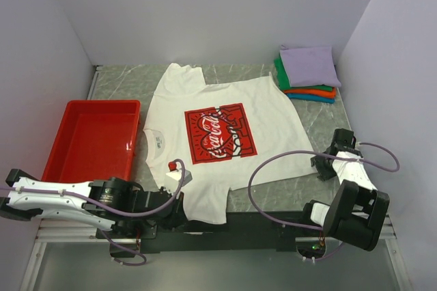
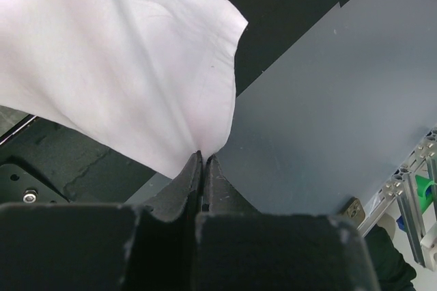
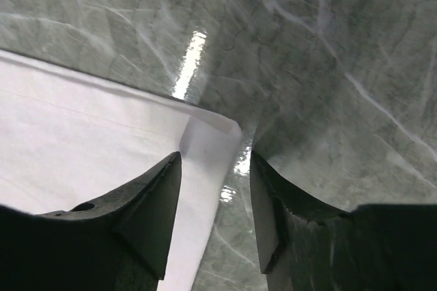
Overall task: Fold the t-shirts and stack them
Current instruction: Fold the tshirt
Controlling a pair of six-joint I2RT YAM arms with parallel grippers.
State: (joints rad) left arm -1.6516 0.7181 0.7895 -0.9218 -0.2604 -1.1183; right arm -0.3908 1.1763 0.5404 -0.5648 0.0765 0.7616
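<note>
The large white t-shirt (image 1: 225, 100) with the red Coca-Cola print lies spread face up in the middle of the table. Its near sleeve hangs over the front edge. My left gripper (image 1: 181, 203) is shut on that sleeve; in the left wrist view the white cloth (image 2: 136, 65) runs up out of the closed jaws (image 2: 203, 159). My right gripper (image 1: 322, 165) is open, low over the table at the shirt's right hem corner (image 3: 208, 134), with the corner between its fingers. Folded lavender (image 1: 308, 64), green (image 1: 279, 72), orange (image 1: 311, 91) and teal (image 1: 313, 98) tees are stacked at the back right.
A red plastic tray (image 1: 68, 134) stands at the left of the table, beside the shirt's collar. White walls close in the left, back and right sides. The black front rail (image 1: 273, 219) and grey floor (image 2: 341, 100) lie below the hanging sleeve.
</note>
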